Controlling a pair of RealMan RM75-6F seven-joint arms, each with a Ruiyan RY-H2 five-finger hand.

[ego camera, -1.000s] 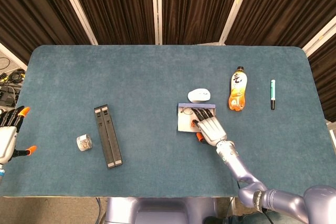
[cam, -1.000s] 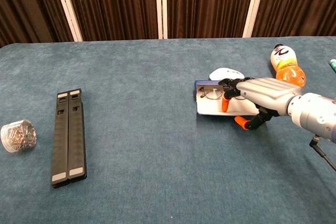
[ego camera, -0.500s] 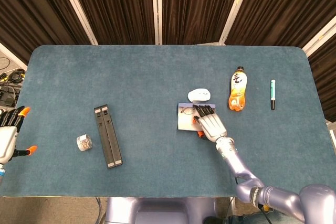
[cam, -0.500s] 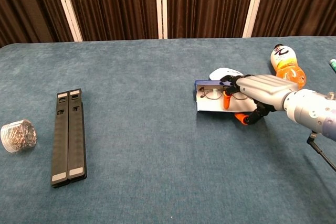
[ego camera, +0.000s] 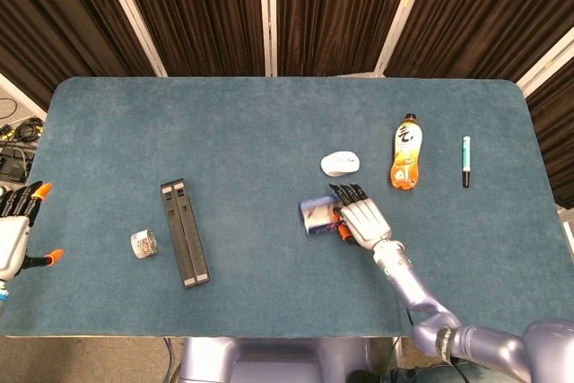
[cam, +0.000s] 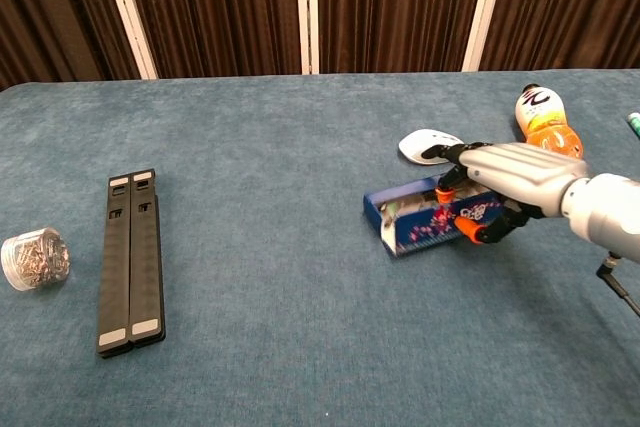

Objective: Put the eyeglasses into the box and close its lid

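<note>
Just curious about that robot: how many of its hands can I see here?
2. The right hand rests on the blue patterned box mid-table; the left hand hangs off the table's left edge.

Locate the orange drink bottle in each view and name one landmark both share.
Head view: the orange drink bottle lies right of centre, between the white mouse and the pen.
Chest view: the bottle is at the far right, behind the right hand.
Shared landmark: the white mouse.

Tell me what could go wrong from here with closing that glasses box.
The right hand is on the blue box, whose lid still stands open, and it may not shut squarely. The glasses are hidden now; an arm could catch under the lid. The box could also slide toward the white mouse.
</note>
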